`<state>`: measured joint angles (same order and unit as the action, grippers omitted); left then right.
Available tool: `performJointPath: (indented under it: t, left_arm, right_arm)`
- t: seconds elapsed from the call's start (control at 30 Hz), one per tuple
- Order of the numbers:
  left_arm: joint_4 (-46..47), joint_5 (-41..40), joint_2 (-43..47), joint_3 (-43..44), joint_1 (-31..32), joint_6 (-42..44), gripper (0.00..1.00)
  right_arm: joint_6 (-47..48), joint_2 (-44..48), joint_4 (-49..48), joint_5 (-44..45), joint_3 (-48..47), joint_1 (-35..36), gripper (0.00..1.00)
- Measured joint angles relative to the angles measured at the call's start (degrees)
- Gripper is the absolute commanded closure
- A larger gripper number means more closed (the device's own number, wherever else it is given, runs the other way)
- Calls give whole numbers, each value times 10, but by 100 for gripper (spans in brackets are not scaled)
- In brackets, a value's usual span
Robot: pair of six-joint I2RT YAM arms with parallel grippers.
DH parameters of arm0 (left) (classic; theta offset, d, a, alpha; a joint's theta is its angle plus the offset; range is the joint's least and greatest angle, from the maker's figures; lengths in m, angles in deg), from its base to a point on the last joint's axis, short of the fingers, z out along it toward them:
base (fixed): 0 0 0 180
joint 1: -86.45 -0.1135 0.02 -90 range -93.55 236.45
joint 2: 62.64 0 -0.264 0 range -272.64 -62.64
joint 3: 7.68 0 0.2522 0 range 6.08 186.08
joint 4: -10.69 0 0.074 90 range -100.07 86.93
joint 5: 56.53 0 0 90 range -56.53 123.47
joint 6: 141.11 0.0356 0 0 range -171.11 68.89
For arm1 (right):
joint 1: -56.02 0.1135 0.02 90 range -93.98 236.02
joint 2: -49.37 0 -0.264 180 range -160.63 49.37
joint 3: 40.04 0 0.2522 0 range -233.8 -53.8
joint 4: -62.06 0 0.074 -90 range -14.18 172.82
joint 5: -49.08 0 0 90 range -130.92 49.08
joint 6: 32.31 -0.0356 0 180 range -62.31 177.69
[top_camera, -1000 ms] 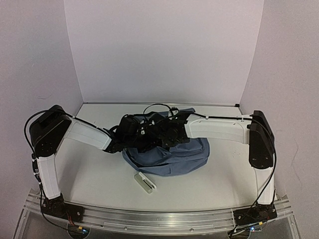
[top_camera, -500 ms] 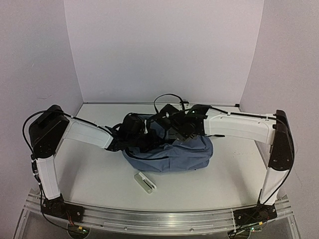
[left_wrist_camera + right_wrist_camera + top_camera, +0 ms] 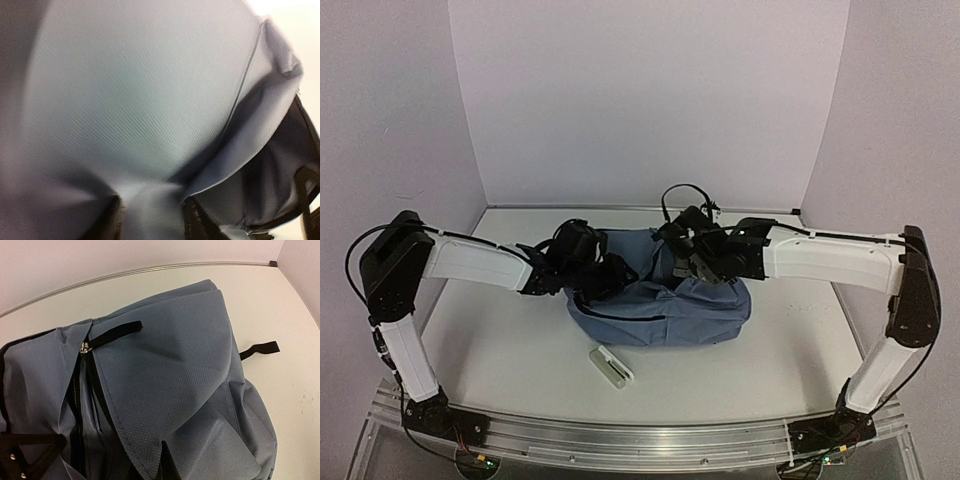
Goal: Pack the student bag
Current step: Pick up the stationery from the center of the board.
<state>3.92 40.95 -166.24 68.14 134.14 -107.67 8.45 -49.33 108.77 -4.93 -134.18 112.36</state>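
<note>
I see a white table [image 3: 500,350] and pale lilac walls [image 3: 650,100]. The bag [image 3: 670,305] sits mid-table. My right gripper [image 3: 161,465] is clamped on its fabric. The left gripper [image 3: 152,220] isn't gripping.

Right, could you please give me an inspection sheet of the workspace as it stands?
Surface: white table, no spills seen.
Job's things: student bag lying mid-table, partly unzipped.
Clutter: small pale case in front of the bag, apart from it.
Grippers: left gripper jaws apart, bag fabric between; right gripper jaws shut, pinching the bag's flap.
Cables: black cable looping above the right wrist.
Surroundings: plain pale walls; nothing else seen.
</note>
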Motion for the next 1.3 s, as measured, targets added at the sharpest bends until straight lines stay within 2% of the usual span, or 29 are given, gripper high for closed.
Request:
performJointPath:
  t: [0.13,0.2,0.37,0.57,0.73,0.83,1.0,1.3]
  left_arm:
    - [-85,-19,66,1,-20,51,23]
    - [-131,-23,113,1,-27,76,17]
    - [-225,-7,224,0,-67,108,14]
    - [-279,30,297,-65,-264,127,14]
    - [-244,114,293,-163,-403,120,17]
    - [-194,174,260,-194,-445,110,19]
    - [-93,238,188,-215,-471,98,20]
    - [-8,276,82,-217,-479,99,25]
  right_arm:
    - [12,27,-9,-14,15,-15,100]
    - [17,29,-15,-19,17,-19,100]
    - [27,29,-31,-32,17,-23,100]
    - [36,27,-46,-49,17,-23,100]
    - [42,19,-61,-59,17,-23,100]
    - [44,19,-65,-64,17,-23,100]
    - [46,19,-68,-71,17,-24,100]
    - [51,19,-69,-75,17,-24,100]
